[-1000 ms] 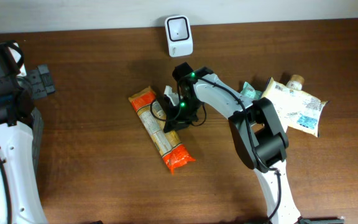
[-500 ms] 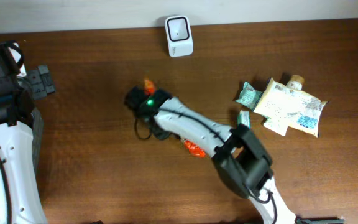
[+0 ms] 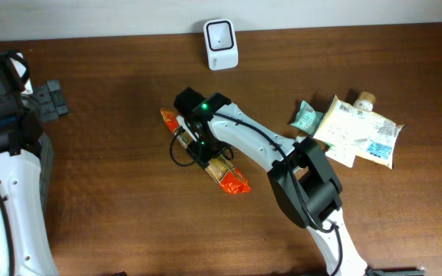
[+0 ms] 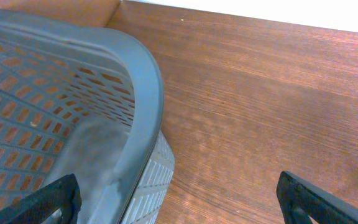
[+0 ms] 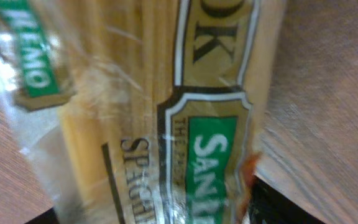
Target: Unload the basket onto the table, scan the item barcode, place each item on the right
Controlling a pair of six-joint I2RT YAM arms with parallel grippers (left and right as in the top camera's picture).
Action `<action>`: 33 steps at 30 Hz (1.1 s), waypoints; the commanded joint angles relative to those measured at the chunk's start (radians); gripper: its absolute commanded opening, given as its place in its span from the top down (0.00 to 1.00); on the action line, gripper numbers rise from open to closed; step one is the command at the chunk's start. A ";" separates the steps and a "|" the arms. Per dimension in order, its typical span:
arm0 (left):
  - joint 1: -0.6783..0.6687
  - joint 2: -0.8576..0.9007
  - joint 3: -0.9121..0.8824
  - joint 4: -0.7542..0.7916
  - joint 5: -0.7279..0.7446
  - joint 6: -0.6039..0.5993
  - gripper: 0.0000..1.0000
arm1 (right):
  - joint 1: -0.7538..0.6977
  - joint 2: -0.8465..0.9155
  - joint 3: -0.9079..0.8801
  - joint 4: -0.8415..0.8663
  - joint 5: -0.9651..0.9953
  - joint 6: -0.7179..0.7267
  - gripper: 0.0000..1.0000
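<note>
Directly beneath the right pincer (image 3: 203,149), the spaghetti packet (image 5: 135,93) is tipped up between the fingers, label up. Whether the jaws are open or gripping it I cannot tell. Beyond the pincer stands the scanner (image 3: 221,34), probably why the packet lies here.

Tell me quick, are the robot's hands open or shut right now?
Left gripper: open, holding nothing.
Right gripper: fingers either side of the spaghetti pack; cannot tell whether it grips.
</note>
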 commanded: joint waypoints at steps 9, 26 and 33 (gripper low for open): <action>0.005 -0.008 0.003 0.002 -0.003 0.016 0.01 | -0.280 -0.095 -0.029 0.017 -0.851 -0.158 0.96; 0.005 -0.008 0.003 0.002 -0.003 0.016 0.01 | -0.496 -0.422 -0.028 0.005 -1.228 -0.167 0.96; 0.005 -0.008 0.003 0.002 -0.003 0.016 0.01 | -0.286 -0.396 0.197 0.192 0.281 -0.060 0.96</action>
